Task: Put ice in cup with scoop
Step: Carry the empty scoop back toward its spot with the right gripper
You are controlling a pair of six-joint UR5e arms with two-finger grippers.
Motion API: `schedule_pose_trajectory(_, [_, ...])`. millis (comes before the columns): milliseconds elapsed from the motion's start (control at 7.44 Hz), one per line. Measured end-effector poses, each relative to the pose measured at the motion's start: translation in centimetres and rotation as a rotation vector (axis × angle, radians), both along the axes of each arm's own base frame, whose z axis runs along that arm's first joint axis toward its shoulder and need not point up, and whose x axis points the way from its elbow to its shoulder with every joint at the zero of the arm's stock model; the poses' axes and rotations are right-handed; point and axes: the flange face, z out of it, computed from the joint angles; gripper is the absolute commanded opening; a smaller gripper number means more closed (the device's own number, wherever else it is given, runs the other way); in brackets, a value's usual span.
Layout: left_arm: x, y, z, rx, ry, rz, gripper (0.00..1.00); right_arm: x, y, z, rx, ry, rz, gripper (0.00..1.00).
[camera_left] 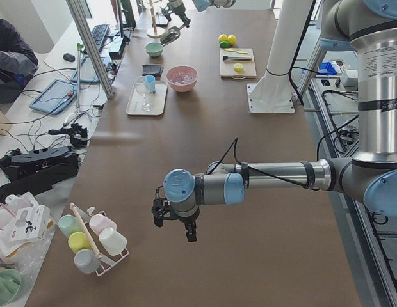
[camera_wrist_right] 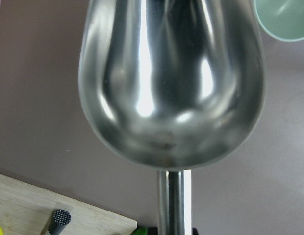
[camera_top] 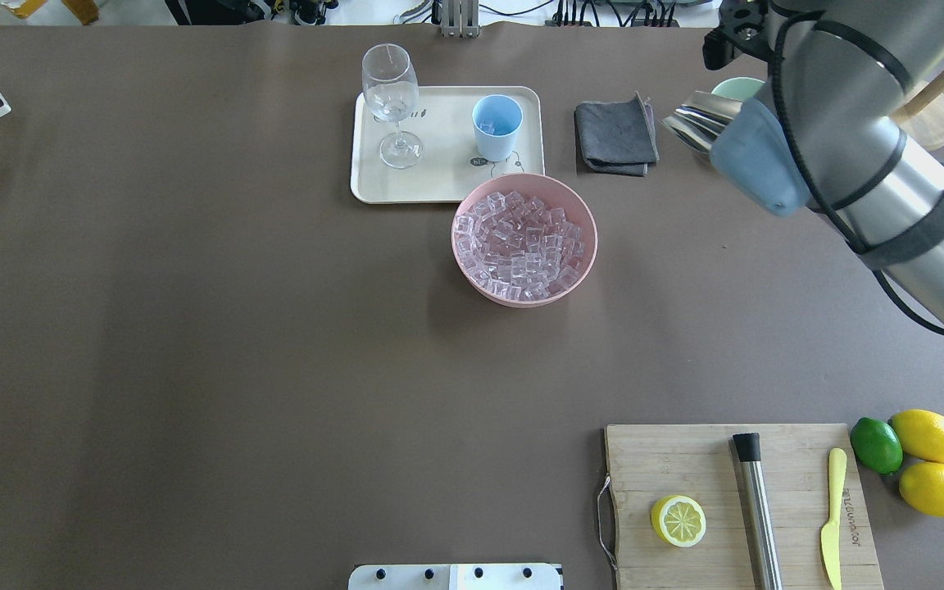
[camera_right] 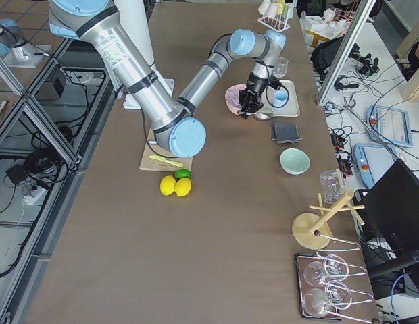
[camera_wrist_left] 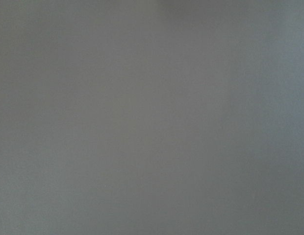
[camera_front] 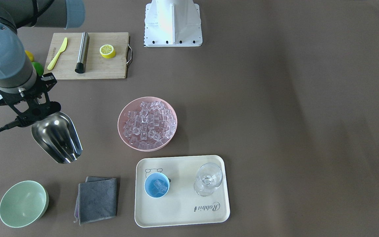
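Note:
My right gripper point(camera_front: 39, 110) is shut on the short handle point(camera_wrist_right: 174, 203) of the steel scoop point(camera_front: 58, 138). It holds the scoop above the table, left of the pink bowl point(camera_front: 122, 131) in the front-facing view. The scoop's trough point(camera_wrist_right: 171, 83) is empty. The bowl is full of clear ice cubes point(camera_front: 150, 123). The light-blue cup point(camera_front: 156, 185) stands on the cream tray point(camera_front: 183, 210) with a few ice cubes in it. My left gripper point(camera_left: 176, 224) hangs over bare table far from these things; it is open.
A clear stemmed glass point(camera_front: 208, 179) stands on the tray beside the cup. A grey cloth point(camera_front: 97, 199) and a pale green bowl point(camera_front: 23, 204) lie near the scoop. A cutting board point(camera_front: 87, 56) holds a lemon half, a steel cylinder and a yellow knife.

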Motion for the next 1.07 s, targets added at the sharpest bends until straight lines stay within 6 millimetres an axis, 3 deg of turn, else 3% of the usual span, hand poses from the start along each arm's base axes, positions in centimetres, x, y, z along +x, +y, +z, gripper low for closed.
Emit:
schedule_pose_trajectory(269, [0.0, 0.0, -0.2, 0.004, 0.001, -0.001, 0.99, 4.0, 5.0, 6.6, -0.055, 0.040, 0.159, 0.00])
schedule_pose_trajectory(403, [0.0, -0.1, -0.4, 0.007, 0.001, -0.002, 0.99, 5.1, 6.7, 8.8, -0.092, 0.041, 0.227, 0.00])
schedule_pose_trajectory(672, [-0.1, -0.3, -0.6, 0.013, 0.002, -0.002, 0.99, 5.1, 7.1, 12.5, -0.186, -0.010, 0.363, 0.00])
schedule_pose_trajectory(1075, [0.0, -0.3, -0.8, 0.016, 0.002, -0.001, 0.99, 3.4, 5.7, 17.3, -0.284, -0.102, 0.548, 0.00])
